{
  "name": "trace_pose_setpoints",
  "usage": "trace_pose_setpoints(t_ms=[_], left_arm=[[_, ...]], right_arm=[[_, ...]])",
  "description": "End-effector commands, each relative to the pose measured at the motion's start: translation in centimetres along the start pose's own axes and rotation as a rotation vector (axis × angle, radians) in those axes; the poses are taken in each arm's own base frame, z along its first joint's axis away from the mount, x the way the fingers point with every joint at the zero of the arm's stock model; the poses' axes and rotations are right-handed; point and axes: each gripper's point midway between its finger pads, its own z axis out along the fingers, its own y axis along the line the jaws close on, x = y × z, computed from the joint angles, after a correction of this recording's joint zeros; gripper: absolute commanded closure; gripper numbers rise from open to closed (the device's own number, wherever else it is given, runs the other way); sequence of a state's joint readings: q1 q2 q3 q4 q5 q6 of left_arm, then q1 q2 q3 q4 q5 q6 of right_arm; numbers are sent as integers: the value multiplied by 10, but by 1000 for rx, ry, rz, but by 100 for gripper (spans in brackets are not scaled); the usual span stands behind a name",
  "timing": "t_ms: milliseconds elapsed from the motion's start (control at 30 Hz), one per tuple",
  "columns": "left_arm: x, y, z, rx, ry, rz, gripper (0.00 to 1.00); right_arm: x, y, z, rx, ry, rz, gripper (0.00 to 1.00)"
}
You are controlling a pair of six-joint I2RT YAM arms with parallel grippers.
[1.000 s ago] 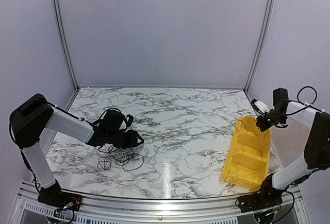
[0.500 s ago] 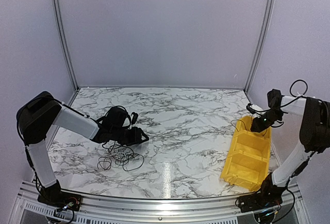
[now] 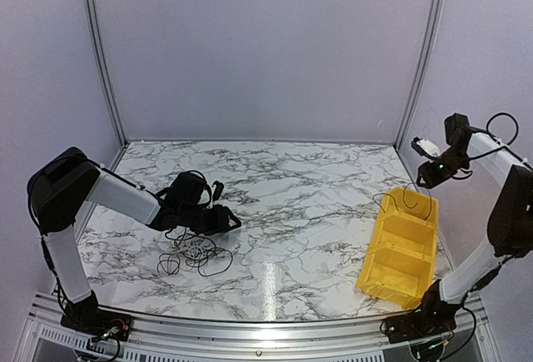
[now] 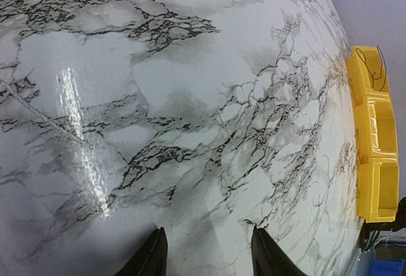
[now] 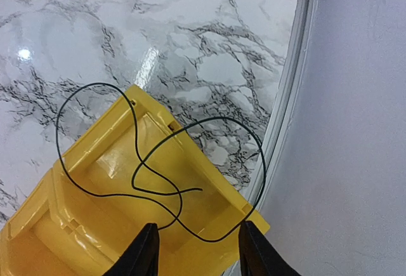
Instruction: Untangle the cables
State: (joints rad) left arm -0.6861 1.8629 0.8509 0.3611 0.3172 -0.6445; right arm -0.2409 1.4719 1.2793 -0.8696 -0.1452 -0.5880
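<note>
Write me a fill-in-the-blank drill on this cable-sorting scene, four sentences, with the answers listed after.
1. The divided bin on the table's right side is ____ in colour.
2. A ____ cable lies looped across the bin's far end compartment.
3. The hand nearest the tangled cables belongs to the ____ arm.
4. The right hand above the bin is ____, with nothing between its fingers.

Missing words: yellow; black; left; open.

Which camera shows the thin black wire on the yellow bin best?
The right wrist view: the wire shows whole, its loops draped over the end of the bin. Top view shows a faint line; left wrist view, a tiny distant curl.
</note>
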Motion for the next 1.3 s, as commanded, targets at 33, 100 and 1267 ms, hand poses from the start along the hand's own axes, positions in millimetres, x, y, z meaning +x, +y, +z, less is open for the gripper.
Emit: trace_pose_setpoints(t_ms=[33, 100, 1267], left_arm=[[42, 37, 5, -110, 135, -48, 51], [42, 37, 4, -111, 133, -49, 51], [45, 39, 9, -108, 149, -75, 49]], right_arm=[[11, -33, 35, 90, 93, 74, 56], [11, -44, 42, 103, 97, 104, 56], [23, -39, 10, 34, -20, 172, 100]])
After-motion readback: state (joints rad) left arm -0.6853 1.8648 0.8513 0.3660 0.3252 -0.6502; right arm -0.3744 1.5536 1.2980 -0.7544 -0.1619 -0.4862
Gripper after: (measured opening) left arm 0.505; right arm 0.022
